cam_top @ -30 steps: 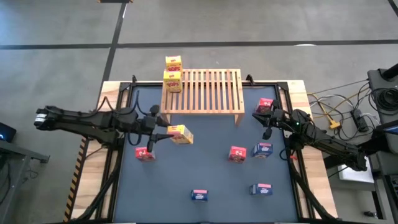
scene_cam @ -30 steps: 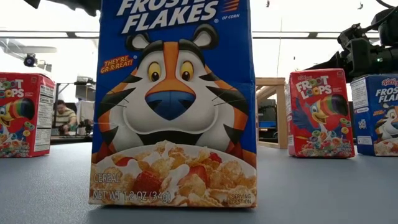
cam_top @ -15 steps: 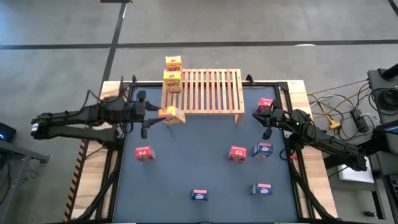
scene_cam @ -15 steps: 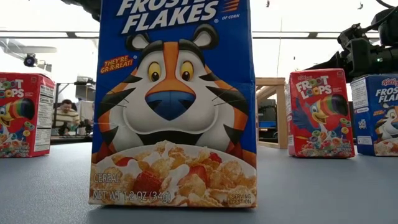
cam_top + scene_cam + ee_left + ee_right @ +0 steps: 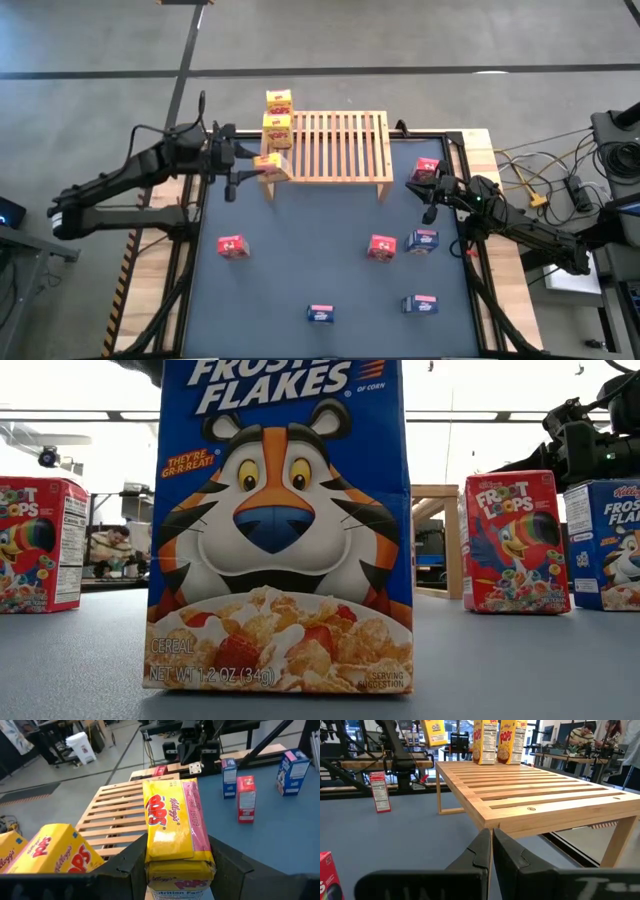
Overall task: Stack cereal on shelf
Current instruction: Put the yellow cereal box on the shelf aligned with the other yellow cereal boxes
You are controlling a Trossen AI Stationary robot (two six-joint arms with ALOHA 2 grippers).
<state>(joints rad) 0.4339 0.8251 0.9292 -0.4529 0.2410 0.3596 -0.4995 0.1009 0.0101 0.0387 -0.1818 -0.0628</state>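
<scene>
My left gripper (image 5: 246, 166) holds a yellow cereal box (image 5: 268, 167) at the near left corner of the wooden slatted shelf (image 5: 335, 145). Two more yellow boxes (image 5: 278, 101) (image 5: 277, 130) stand on the shelf's left end. Red boxes (image 5: 231, 246) (image 5: 381, 247) (image 5: 424, 169) and blue boxes (image 5: 422, 241) (image 5: 320, 314) (image 5: 420, 304) stand on the dark table top. My right gripper (image 5: 436, 187) is shut and empty beside the far right red box, near the shelf's right leg. My left gripper pinches the yellow box between its two fingers (image 5: 129, 865), on the box's two long sides near its end closest to the wrist (image 5: 151, 854). The fingers come level from the table's left and lie along the box. The box is lifted clear, its printed face up.
In the low view a blue box (image 5: 280, 520) stands close to the camera and hides much of the table; a red box (image 5: 515, 540) and a shelf leg (image 5: 452, 540) show behind it. People sit in the room beyond. The shelf's slats to the right of the yellow boxes are bare.
My left gripper has carried the yellow box up and toward the table's far edge, from over the table's left middle to the shelf's near left corner. The box has stayed in the hold, clear of the table.
</scene>
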